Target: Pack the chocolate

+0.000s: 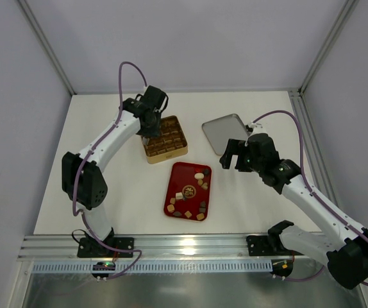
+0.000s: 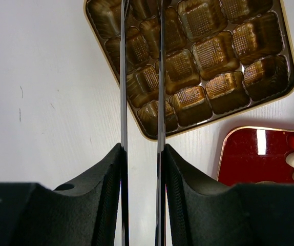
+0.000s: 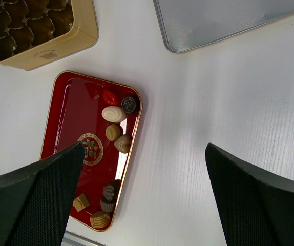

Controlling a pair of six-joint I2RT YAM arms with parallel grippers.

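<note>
Several chocolate pieces (image 1: 199, 175), dark, tan and cream, lie on the red tray (image 1: 183, 173), mostly along its right side and near end. In the right wrist view a cream oval piece (image 3: 113, 114) lies beside tan ones (image 3: 113, 131). My left gripper (image 1: 147, 128) hangs over the left edge of the gold box (image 1: 150, 156). Its thin blades (image 2: 160, 77) stand slightly apart over the moulded compartments (image 2: 201, 18), with nothing showing between them. My right gripper (image 3: 144, 148) is wide open over bare table, just right of the red tray (image 3: 70, 118).
A silver lid (image 1: 224, 133) lies on the table behind the right gripper, also seen in the right wrist view (image 3: 224, 20). The gold box (image 3: 55, 48) stands just beyond the tray. Frame posts and walls enclose the table.
</note>
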